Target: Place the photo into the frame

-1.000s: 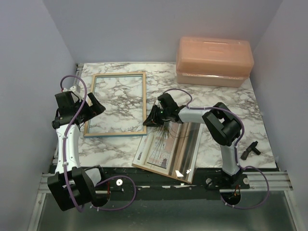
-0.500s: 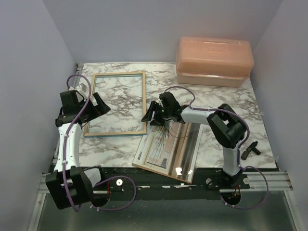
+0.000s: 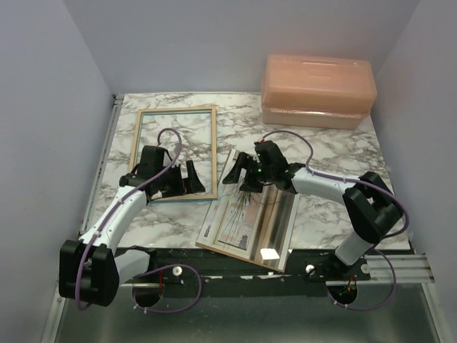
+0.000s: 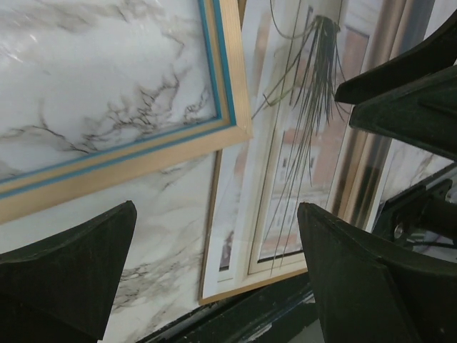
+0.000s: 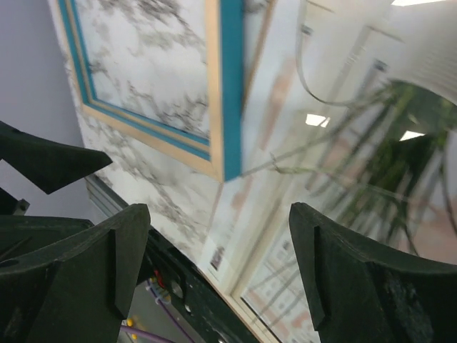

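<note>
Left tool (image 3: 193,179) and right tool (image 3: 235,177): both spread, gripping nothing, at the near right corner of the frame (image 3: 214,143).
Handling: the photo (image 3: 246,218) lies flat just right of the frame; judged light, rigid, glossy; grip an exposed edge. Inside the frame only the surface (image 3: 321,150) shows. Beyond the frame, the peach box (image 3: 318,89) has its lid shut; contents hidden.

My left arm (image 3: 114,218) and right arm (image 3: 325,184): white tubular links, chunky black joint housings, purple cables (image 3: 170,136) looping off each. Matte black, wedge-shaped tool fingers (image 4: 64,264), faintly ribbed.
</note>
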Controlling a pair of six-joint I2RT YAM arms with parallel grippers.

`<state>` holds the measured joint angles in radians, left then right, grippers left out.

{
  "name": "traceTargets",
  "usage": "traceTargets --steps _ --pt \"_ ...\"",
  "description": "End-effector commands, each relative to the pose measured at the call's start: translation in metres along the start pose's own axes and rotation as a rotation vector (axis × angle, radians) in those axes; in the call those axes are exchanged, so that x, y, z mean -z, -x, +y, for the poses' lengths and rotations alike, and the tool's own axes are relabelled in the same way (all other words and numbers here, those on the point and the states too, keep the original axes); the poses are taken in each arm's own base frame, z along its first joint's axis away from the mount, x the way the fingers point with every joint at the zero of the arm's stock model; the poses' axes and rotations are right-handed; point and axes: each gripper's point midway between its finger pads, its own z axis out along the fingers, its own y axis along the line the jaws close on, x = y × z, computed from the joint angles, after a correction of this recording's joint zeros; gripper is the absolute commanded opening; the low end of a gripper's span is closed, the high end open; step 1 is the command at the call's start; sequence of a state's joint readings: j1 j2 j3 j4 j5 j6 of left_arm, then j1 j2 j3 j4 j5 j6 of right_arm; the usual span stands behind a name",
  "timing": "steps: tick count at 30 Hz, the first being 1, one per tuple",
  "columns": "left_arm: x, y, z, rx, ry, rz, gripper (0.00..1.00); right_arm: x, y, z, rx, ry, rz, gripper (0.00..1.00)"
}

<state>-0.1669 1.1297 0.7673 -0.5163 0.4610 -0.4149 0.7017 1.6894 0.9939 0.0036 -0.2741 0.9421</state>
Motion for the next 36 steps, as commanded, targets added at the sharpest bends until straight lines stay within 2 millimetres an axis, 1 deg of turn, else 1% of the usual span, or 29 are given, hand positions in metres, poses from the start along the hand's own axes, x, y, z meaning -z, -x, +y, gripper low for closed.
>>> traceTargets --steps 1,4,7,9,11,14,17,20,24,28,32,34,36 --pt "-0.012 -0.034 -0.018 0.042 -0.053 0.062 0.99 0.018 -0.020 -0.049 -0.071 -0.100 0.025 0.87" --pt "-0.023 -0.060 -0.017 0.066 -0.051 0.124 0.98 0.033 -0.027 -0.070 -0.097 -0.134 0.026 0.87" --pt "-0.030 -0.082 -0.010 0.077 -0.022 0.169 0.98 0.055 -0.033 -0.097 -0.126 -0.196 0.022 0.87" --pt "-0.033 -0.093 -0.005 0.078 -0.005 0.188 0.98 0.072 -0.034 -0.115 -0.159 -0.240 0.006 0.87" --pt "-0.036 -0.103 -0.001 0.080 0.010 0.206 0.98 0.089 -0.034 -0.130 -0.192 -0.277 -0.017 0.87" --pt "-0.041 -0.115 0.003 0.085 0.021 0.226 0.97 0.114 -0.029 -0.146 -0.231 -0.333 -0.077 0.87" --pt "-0.046 -0.119 0.004 0.085 0.025 0.231 0.96 0.134 -0.022 -0.160 -0.252 -0.404 -0.149 0.87" --pt "-0.051 -0.122 0.004 0.084 0.028 0.244 0.96 0.153 -0.015 -0.179 -0.278 -0.509 -0.226 0.93" --pt "-0.059 -0.122 -0.002 0.084 0.012 0.259 0.96 0.170 -0.011 -0.201 -0.340 -0.592 -0.287 0.95" --pt "-0.066 -0.122 -0.007 0.082 0.010 0.276 0.95 0.177 -0.013 -0.206 -0.381 -0.579 -0.313 0.96" --pt "-0.076 -0.126 -0.014 0.079 0.004 0.306 0.94 0.181 -0.021 -0.220 -0.420 -0.616 -0.309 0.96" --pt "-0.082 -0.129 -0.018 0.071 0.003 0.327 0.94 0.184 -0.025 -0.226 -0.454 -0.631 -0.314 1.00" --pt "-0.087 -0.132 -0.022 0.065 0.000 0.343 0.94 0.186 -0.028 -0.232 -0.482 -0.637 -0.323 1.00"
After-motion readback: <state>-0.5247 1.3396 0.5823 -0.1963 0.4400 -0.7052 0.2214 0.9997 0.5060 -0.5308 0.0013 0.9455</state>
